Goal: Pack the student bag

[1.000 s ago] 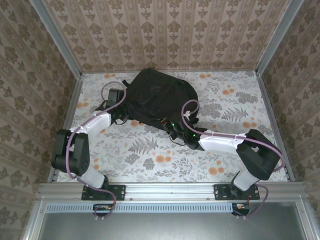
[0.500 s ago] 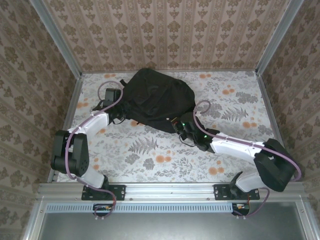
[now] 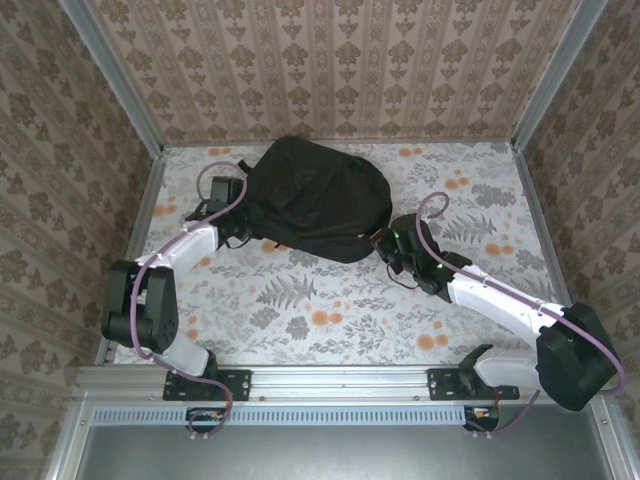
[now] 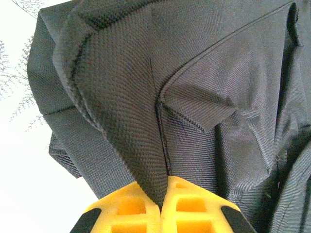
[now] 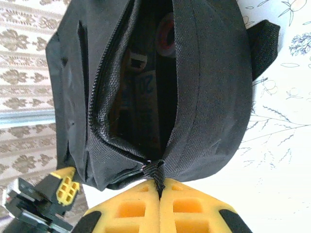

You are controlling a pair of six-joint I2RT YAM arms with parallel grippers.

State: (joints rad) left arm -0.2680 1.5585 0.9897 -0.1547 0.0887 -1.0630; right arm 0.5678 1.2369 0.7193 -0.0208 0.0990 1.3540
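While one black backpack [image 3: 315, 205] lies on the counter [image 3: 300, 310], toward its far middle, two tools grip it: left tool [image 4: 163, 196] clamped on a fabric fold, right tool [image 5: 158, 187] clamped on the zipper-end tab, compartment gaping.

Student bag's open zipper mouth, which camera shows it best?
Right wrist: it looks straight into the unzipped mouth of the student bag, contents dimly visible. Top external shows the bag as a black mound; left wrist shows its outer fabric.

You can't tell what the dim items [image 5: 146, 92] inside the bag [image 5: 209, 73] are; its far end is cut off.
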